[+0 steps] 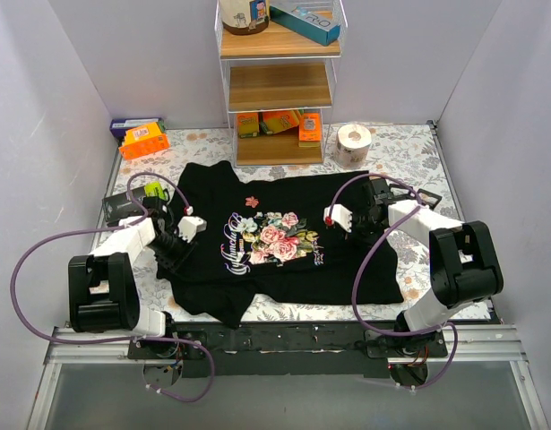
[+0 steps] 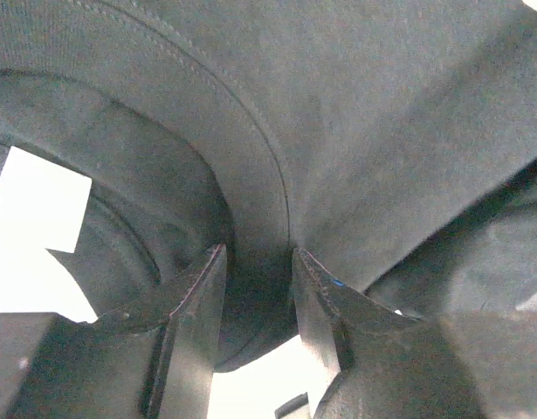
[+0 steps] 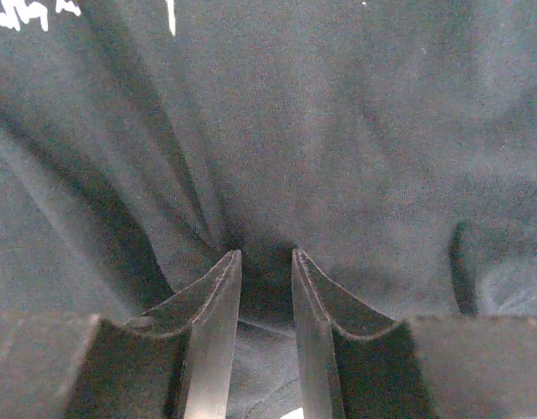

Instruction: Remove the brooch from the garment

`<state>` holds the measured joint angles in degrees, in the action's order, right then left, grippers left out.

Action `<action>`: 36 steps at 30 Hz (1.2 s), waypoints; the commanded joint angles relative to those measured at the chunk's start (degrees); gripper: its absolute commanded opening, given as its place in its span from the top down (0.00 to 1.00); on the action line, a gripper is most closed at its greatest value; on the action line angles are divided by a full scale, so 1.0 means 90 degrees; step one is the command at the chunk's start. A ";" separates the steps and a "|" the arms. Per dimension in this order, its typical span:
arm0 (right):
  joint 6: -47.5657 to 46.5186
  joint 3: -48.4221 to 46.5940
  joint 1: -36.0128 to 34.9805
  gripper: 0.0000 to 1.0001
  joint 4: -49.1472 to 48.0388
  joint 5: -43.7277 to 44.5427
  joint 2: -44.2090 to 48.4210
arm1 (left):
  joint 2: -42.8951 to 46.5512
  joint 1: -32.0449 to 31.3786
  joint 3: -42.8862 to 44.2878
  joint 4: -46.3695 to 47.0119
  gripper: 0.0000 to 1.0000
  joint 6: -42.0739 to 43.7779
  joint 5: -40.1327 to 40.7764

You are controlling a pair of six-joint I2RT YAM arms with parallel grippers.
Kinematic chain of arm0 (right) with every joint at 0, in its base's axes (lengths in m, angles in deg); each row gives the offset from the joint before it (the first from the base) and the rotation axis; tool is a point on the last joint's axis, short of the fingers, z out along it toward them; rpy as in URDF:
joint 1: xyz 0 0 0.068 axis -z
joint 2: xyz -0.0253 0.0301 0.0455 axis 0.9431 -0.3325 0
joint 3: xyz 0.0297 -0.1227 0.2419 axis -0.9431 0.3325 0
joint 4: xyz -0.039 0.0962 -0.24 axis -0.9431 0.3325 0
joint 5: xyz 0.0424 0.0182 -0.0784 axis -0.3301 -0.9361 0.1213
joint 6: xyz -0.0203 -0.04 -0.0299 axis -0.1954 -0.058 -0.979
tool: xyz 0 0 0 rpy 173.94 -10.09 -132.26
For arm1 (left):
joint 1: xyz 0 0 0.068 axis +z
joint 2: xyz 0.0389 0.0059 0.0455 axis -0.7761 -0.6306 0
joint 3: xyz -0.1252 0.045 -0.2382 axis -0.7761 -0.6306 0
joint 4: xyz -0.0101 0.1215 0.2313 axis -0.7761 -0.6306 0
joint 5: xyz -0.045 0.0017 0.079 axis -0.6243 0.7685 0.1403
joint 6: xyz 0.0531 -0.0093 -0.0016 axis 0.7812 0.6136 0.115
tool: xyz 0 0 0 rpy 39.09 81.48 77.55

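The garment (image 1: 284,264) is a black T-shirt with a rose print (image 1: 273,237) and white script, lying spread on the table. The brooch (image 1: 252,202) is a tiny red-pink pin above the print, near the collar. My left gripper (image 1: 178,240) is at the shirt's left edge; in the left wrist view it (image 2: 258,251) is part open around a fold of black fabric (image 2: 355,131) by a stitched hem. My right gripper (image 1: 340,224) is at the shirt's right side; in the right wrist view it (image 3: 266,255) is part open over the shirt (image 3: 338,131). Neither wrist view shows the brooch.
A wooden shelf unit (image 1: 277,90) with orange packets stands at the back centre. A tape roll (image 1: 354,143) lies to its right and an orange box (image 1: 144,141) at the back left. A green-and-black item (image 1: 150,193) sits left of the shirt. White walls enclose the floral cloth (image 1: 409,148).
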<state>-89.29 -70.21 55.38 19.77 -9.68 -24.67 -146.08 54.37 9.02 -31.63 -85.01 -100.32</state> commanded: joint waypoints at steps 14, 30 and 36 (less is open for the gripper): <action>0.2436 -0.4221 -0.0010 0.59 0.1164 -0.0573 -0.0958 | -0.2268 -0.0658 0.4003 0.2606 0.52 -0.3557 -0.2546; 0.3298 -0.3127 -0.0059 0.57 -0.1416 -0.0779 -0.0704 | -0.4992 -0.0971 0.5925 0.2243 0.60 -0.5544 -0.3414; 0.3209 -0.3420 -0.0069 0.57 -0.1123 -0.0672 -0.0987 | -0.5159 -0.0990 0.5906 0.2184 0.64 -0.5574 -0.3560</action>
<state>-60.42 -98.15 55.05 10.16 -15.28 -32.30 -193.79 45.78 60.45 -11.92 -134.69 -129.33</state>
